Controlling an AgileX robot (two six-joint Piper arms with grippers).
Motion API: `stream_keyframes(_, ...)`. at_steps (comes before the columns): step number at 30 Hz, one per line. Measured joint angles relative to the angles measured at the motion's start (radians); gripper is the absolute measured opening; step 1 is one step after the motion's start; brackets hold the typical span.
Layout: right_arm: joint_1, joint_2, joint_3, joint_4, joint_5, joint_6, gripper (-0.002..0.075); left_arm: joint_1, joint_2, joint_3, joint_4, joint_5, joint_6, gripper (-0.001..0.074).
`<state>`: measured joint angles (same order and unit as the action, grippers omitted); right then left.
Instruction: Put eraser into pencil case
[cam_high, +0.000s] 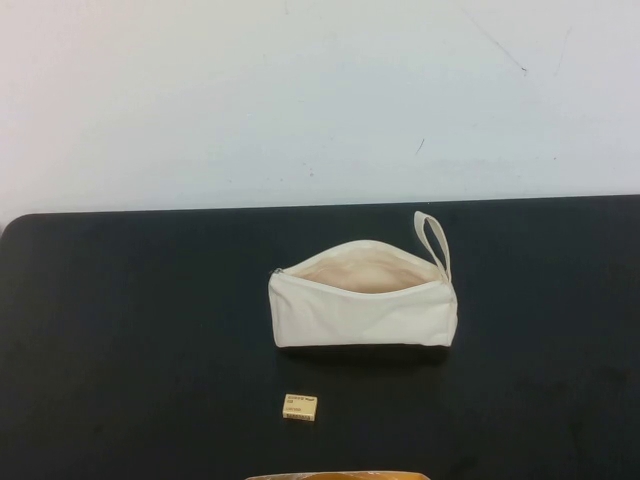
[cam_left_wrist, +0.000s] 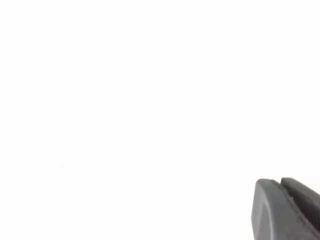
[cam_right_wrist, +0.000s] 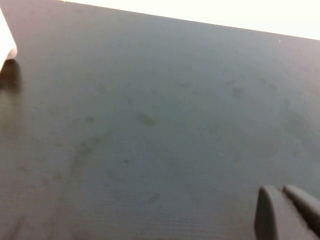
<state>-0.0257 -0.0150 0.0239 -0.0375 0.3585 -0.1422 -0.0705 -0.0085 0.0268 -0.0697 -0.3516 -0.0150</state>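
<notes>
The cream-white pencil case (cam_high: 360, 305) lies on the black table (cam_high: 130, 330), its zip open and pale lining showing, its loop strap (cam_high: 434, 242) at the right end. The tiny tan eraser (cam_high: 300, 406) with dark print lies flat on the table just in front of the case's left half. Neither gripper shows in the high view. In the left wrist view my left gripper (cam_left_wrist: 279, 181) is shut and empty against a blank white background. In the right wrist view my right gripper (cam_right_wrist: 281, 189) is shut and empty above bare table; a white corner of the pencil case (cam_right_wrist: 6, 42) shows at the edge.
A white wall (cam_high: 320, 90) rises behind the table's far edge. A sliver of an orange-brown object (cam_high: 340, 476) shows at the bottom edge of the high view, just in front of the eraser.
</notes>
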Motion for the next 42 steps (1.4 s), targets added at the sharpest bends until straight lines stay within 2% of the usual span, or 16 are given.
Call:
stream_keyframes(5,0.000,0.000,0.000,0.000,0.000,0.000,-0.0001,0.000,0.000,0.000,-0.024,-0.181,-0.004,-0.0001)
stream_keyframes(7,0.000,0.000,0.000,0.000,0.000,0.000,-0.0001,0.000,0.000,-0.007,-0.031,-0.165,-0.004,-0.0001)
stream_keyframes(12,0.000,0.000,0.000,0.000,0.000,0.000,-0.0001,0.000,0.002,-0.238,-0.009,0.263,-0.013,-0.0001)
stream_keyframes(16,0.000,0.000,0.000,0.000,0.000,0.000,-0.0001,0.000,0.098,-0.462,0.003,0.583,-0.013,-0.0001)
stream_keyframes(21,0.000,0.000,0.000,0.000,0.000,0.000,-0.0001,0.000,0.345,-0.695,0.007,0.942,-0.004,-0.0001)
stream_keyframes(26,0.000,0.000,0.000,0.000,0.000,0.000,-0.0001,0.000,0.586,-0.781,-0.043,1.157,0.052,-0.0001)
stream_keyframes(31,0.000,0.000,0.000,0.000,0.000,0.000,-0.0001,0.000,0.797,-0.786,-0.200,1.116,0.086,-0.0001)
stream_keyframes(35,0.000,0.000,0.000,0.000,0.000,0.000,-0.0001,-0.011,0.949,-0.818,-0.295,1.081,0.244,-0.0001)
stream_keyframes(42,0.000,0.000,0.000,0.000,0.000,0.000,-0.0001,-0.151,1.219,-0.977,-0.300,1.129,0.289,-0.0001)
